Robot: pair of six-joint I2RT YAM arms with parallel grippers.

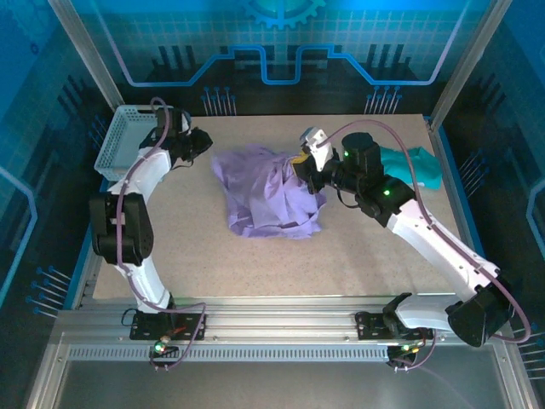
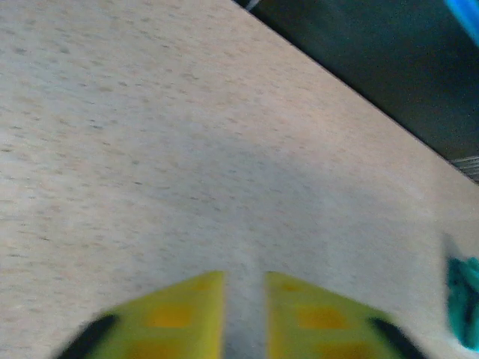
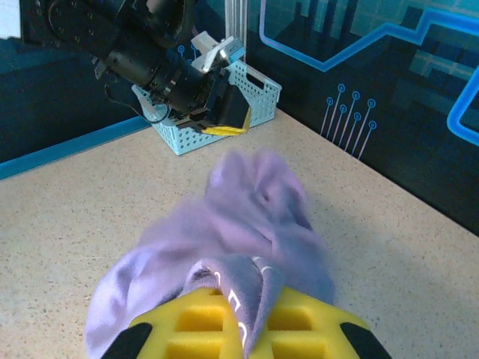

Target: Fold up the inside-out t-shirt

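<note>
The inside-out t-shirt (image 1: pixel 268 192) is a lavender-purple bundle, held up over the middle of the table. My right gripper (image 1: pixel 300 166) is at its right upper edge, shut on a fold of the purple fabric. In the right wrist view that fold (image 3: pixel 251 299) is pinched between the yellow fingers (image 3: pixel 194 321), and the rest of the t-shirt (image 3: pixel 254 202) hangs ahead, blurred. My left gripper (image 1: pixel 204 141) is just left of the shirt and apart from it. In the left wrist view its gripper (image 2: pixel 245 314) stands open by a narrow gap, with bare tabletop between the fingers.
A pale blue basket (image 1: pixel 123 141) stands at the back left corner, close behind the left arm, and it is also in the right wrist view (image 3: pixel 247 90). A teal-green garment (image 1: pixel 413 166) lies at the back right, behind the right arm. Bare table stretches in front of the shirt.
</note>
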